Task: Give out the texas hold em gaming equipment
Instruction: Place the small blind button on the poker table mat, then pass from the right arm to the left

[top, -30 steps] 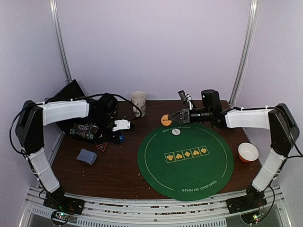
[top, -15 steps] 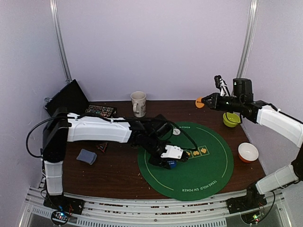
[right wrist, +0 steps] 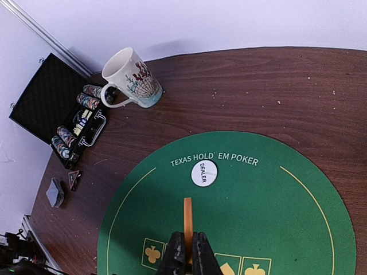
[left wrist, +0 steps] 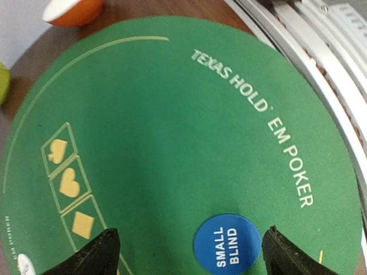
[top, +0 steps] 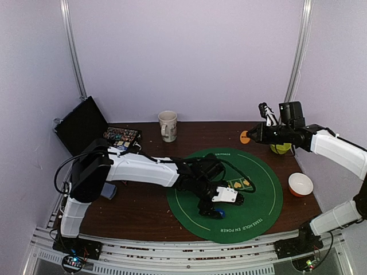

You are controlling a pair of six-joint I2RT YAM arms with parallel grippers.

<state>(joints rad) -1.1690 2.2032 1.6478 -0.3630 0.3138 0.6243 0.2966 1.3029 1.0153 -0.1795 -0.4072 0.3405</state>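
The left jaws are spread wide and low over the near part of the green mat (top: 252, 206), with nothing grasped. A blue disc (left wrist: 226, 248) marked SMALL BLIND is seen lying flat on the mat between the two fingers (left wrist: 94, 258), touched by neither. The right jaws are clenched on an orange disc (right wrist: 187, 220), which is held edge-on, raised above the far right of the worktop (top: 143, 213) near a yellow-green bowl (top: 280, 149). A white DEALER disc (right wrist: 204, 173) is laid on the far part of the mat. Chip stacks (right wrist: 63, 143) are kept in an open black case (top: 83, 123) at the far left. A card deck (right wrist: 55, 192) is set on the worktop nearer than the case, and a mug (top: 168, 125) is stood at the far edge. An orange bowl (top: 300, 184) is placed just right of the mat.
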